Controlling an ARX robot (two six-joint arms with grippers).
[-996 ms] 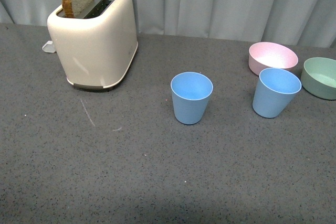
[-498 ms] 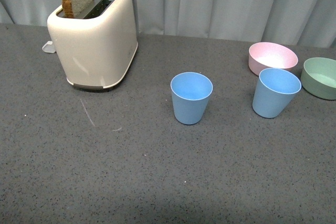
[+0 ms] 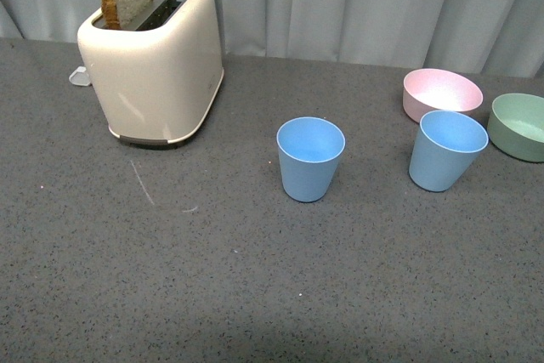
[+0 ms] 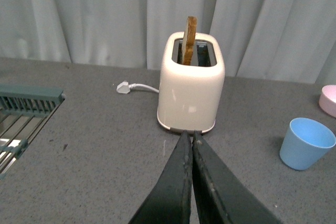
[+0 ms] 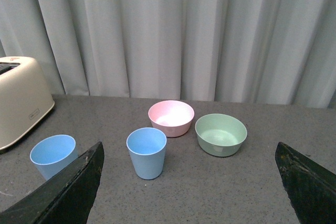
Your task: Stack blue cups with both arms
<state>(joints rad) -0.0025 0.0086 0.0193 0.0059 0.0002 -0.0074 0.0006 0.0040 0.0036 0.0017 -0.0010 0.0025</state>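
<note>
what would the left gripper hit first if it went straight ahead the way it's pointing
Most likely the toaster: in the left wrist view the left gripper, shut, points at the base of its near side. The blue cup sits well off that line. Depth is unclear, though.

Both light blue, tapered, upright, empty; one cup (image 3: 310, 159) stands mid-desk; the other cup (image 3: 446, 150) nearer the right edge, well apart.
</note>
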